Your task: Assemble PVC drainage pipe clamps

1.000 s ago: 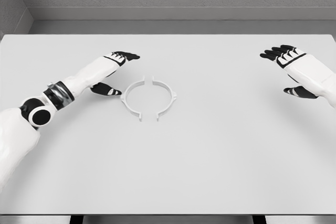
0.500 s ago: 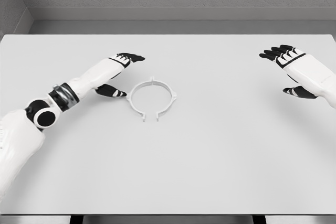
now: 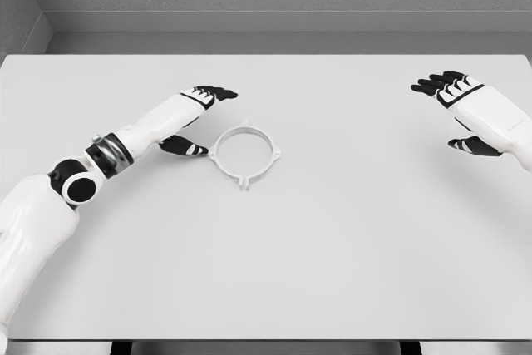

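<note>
Now the left robot hand (image 3: 196,119) sits beside the clamp ring (image 3: 246,155) — fingers spread.

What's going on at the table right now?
The left hand is at the left side of the white clamp on the table, fingers open, thumb near its rim; contact can't be confirmed. The clamp's two halves now form a closed ring, with small tabs at the top and bottom joints. The right hand hovers open at the far right, away from it.
</note>
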You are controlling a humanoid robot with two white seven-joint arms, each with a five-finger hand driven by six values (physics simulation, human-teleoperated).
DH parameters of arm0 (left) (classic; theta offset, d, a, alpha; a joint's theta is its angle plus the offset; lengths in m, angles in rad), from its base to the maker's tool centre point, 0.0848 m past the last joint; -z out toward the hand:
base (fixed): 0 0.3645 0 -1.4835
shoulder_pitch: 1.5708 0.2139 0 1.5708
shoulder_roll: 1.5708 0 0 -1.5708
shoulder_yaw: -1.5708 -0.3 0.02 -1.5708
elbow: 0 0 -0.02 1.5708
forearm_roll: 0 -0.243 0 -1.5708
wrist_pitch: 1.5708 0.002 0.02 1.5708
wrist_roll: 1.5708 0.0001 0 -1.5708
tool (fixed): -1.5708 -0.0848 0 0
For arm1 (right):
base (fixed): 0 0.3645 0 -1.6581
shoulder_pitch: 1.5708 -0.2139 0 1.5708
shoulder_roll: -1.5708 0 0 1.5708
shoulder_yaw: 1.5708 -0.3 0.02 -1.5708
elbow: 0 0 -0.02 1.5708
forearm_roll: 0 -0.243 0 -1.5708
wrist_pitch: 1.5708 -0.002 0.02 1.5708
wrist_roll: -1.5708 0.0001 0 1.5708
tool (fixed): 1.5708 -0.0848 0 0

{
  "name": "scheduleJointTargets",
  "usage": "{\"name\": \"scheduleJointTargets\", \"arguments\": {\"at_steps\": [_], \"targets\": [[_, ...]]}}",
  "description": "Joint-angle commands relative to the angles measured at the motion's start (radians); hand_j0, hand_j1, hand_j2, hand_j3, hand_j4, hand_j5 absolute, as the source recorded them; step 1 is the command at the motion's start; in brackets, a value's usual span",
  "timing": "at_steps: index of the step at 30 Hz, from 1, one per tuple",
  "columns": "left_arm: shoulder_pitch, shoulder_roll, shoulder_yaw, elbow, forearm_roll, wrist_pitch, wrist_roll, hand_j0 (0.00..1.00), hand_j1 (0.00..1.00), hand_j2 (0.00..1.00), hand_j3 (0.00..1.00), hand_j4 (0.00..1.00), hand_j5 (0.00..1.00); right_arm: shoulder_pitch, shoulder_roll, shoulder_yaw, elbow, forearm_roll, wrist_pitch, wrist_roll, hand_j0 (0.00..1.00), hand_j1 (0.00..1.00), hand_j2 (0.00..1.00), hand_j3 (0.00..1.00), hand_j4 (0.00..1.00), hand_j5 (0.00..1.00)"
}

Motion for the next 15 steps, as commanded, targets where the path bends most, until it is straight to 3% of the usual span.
{"name": "scheduleJointTargets", "arguments": {"at_steps": [1,12,15], "targets": [[0.002,-0.010,0.001,-0.001,0.006,0.000,0.000,1.00,1.00,1.00,1.00,1.00,1.00,0.000,-0.001,0.000,0.000,-0.006,0.001,-0.001,1.00,1.00,1.00,1.00,1.00,1.00],[-0.009,0.004,0.016,0.003,0.004,0.000,0.000,1.00,1.00,1.00,1.00,1.00,1.00,0.000,-0.001,0.000,-0.002,-0.008,0.001,-0.001,1.00,1.00,1.00,1.00,1.00,1.00],[-0.012,0.085,0.045,0.011,0.009,0.000,0.000,1.00,1.00,1.00,1.00,1.00,1.00,0.000,-0.001,0.000,-0.001,-0.006,0.001,-0.001,1.00,1.00,1.00,1.00,1.00,1.00]]}}
